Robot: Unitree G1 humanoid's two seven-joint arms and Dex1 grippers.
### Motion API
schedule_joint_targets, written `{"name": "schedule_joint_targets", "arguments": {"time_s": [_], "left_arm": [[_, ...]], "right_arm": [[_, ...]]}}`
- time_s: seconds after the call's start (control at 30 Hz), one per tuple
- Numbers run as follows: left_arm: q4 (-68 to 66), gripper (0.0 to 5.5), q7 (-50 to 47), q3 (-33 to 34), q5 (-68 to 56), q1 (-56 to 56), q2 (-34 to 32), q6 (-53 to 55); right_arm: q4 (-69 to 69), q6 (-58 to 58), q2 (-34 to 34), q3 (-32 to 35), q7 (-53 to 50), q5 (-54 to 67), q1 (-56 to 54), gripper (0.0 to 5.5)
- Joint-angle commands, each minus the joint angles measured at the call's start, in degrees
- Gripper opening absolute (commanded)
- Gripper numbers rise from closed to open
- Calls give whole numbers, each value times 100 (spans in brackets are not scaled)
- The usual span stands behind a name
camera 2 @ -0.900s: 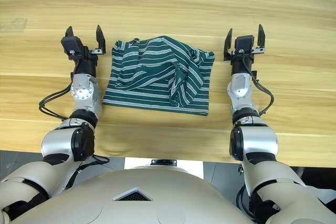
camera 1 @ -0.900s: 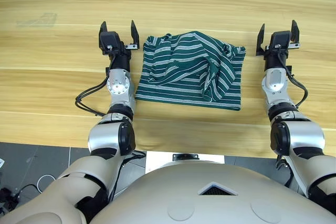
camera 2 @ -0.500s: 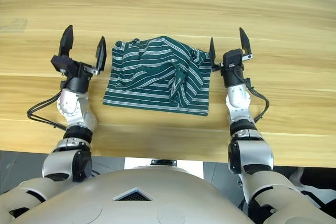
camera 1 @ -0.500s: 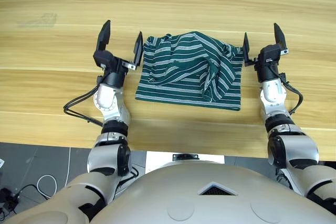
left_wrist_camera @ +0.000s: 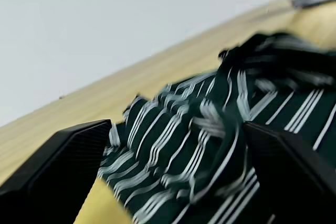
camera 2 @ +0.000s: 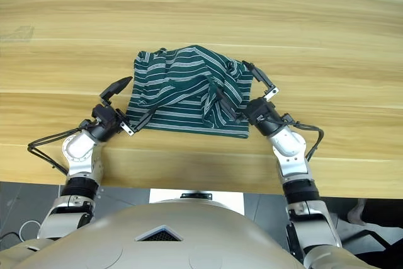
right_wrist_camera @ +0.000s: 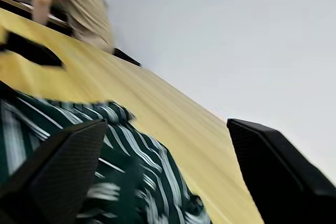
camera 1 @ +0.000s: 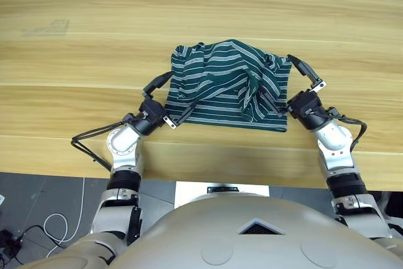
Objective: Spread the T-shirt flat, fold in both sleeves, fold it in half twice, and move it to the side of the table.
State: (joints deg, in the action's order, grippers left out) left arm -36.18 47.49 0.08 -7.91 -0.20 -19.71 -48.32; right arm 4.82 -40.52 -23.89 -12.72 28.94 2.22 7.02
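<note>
A dark green T-shirt (camera 1: 223,83) with white stripes lies folded in a rumpled, roughly square bundle on the wooden table (camera 1: 75,55). My left gripper (camera 1: 171,97) is open at the bundle's near-left corner. One of its fingers is over the cloth and the other is over bare wood beside the edge. My right gripper (camera 1: 286,86) is open at the right edge, also with one finger over the cloth and one outside it. In the left wrist view, the striped T-shirt (left_wrist_camera: 210,124) shows between the left gripper's fingers (left_wrist_camera: 52,177). The right wrist view has the shirt (right_wrist_camera: 121,150) between its dark fingers (right_wrist_camera: 278,171).
The table's front edge (camera 1: 220,174) runs close below both forearms. Cables (camera 1: 44,225) lie on the dark floor (camera 1: 38,193) beyond it. Bare wood stretches wide to the left, right and far side of the shirt.
Both arms have drawn back toward the table's front edge and swung inward. The grippers, earlier upright beside the shirt, now tilt over its left and right edges. The shirt has not moved.
</note>
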Motion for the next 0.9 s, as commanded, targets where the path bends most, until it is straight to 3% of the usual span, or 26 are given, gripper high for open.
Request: {"name": "schedule_joint_targets", "arguments": {"time_s": [0.03,0.27,0.47,0.7,0.9], "left_arm": [[-189,463,-387,-3,436,3,-261,94],[-510,463,-717,-140,787,-214,-441,43],[-108,463,-224,-337,199,-44,-413,-57],[1133,463,911,-576,-1085,571,-529,448],[846,463,487,-435,-624,311,-506,886]], "right_arm": [[-458,414,-167,-276,315,-79,264,422],[-448,561,-85,-909,792,-32,566,422],[902,342,484,-888,370,-433,74,422],[1283,149,683,-881,271,-489,12,422],[1290,90,740,-929,304,-442,28,422]]}}
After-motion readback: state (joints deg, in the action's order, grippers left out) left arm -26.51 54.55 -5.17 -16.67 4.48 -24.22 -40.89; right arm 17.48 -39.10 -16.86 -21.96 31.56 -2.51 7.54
